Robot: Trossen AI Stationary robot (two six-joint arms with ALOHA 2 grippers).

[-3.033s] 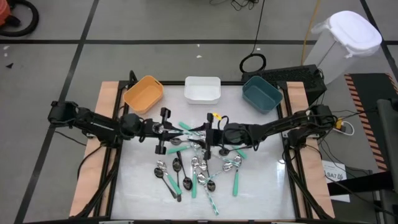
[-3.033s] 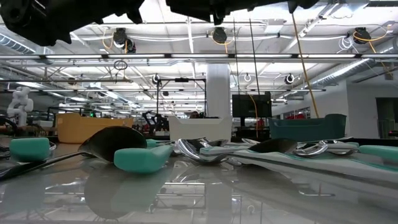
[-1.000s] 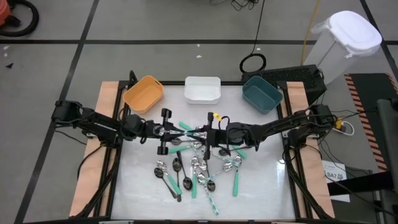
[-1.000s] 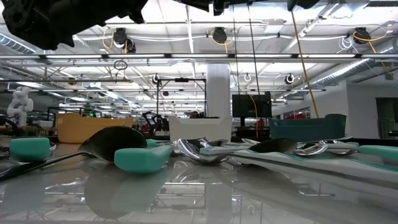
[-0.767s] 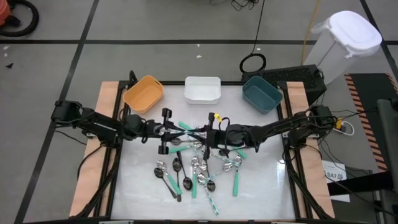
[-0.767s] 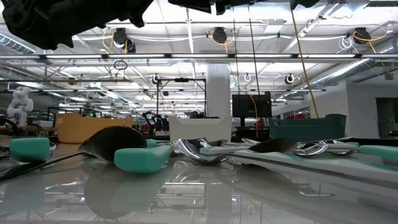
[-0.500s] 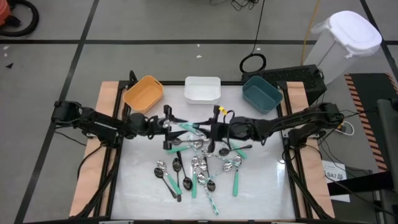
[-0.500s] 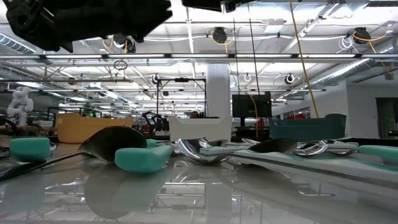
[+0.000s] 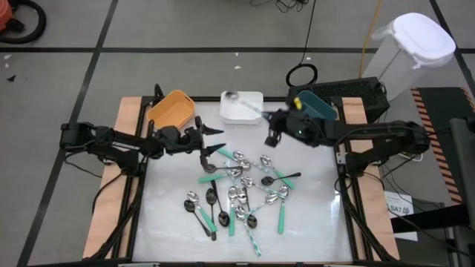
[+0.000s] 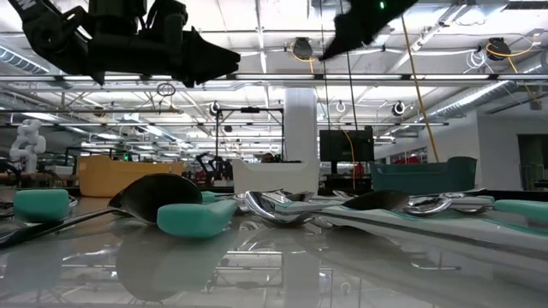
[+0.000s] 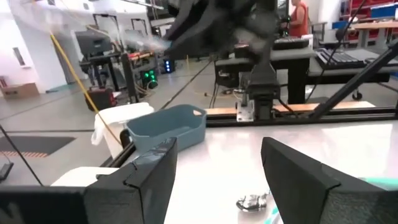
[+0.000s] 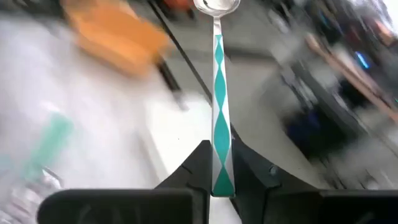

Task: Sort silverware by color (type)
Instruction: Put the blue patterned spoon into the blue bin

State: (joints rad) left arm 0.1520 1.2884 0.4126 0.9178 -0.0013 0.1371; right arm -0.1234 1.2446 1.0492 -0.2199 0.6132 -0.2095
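Hovering beside the orange bin [image 9: 172, 110], the left gripper [image 9: 211, 141] has its fingers spread wide with nothing between them, just left of the spoon pile [image 9: 241, 189], which lies a little below and ahead of it on the table [image 9: 312, 215].

Over to the right, the right gripper [image 9: 271, 127] is pinching a spoon [image 12: 217, 93] with a teal-and-silver diamond handle, gripped at the very handle end so the bowl sticks out ahead of it. From above, that bowl looks to be over the white bin [image 9: 242, 108], though the blur makes the exact spot hard to call. The teal bin [image 9: 319, 106] sits just behind that gripper.

Handling-wise, I'd guess these spoons are light, stiff and pretty slick, especially the polished bowls. The handle is the place to grab: flat sides, more for the pads to bite on. Pinched this far back, the spoon could swivel in the fingers if it's moved fast.
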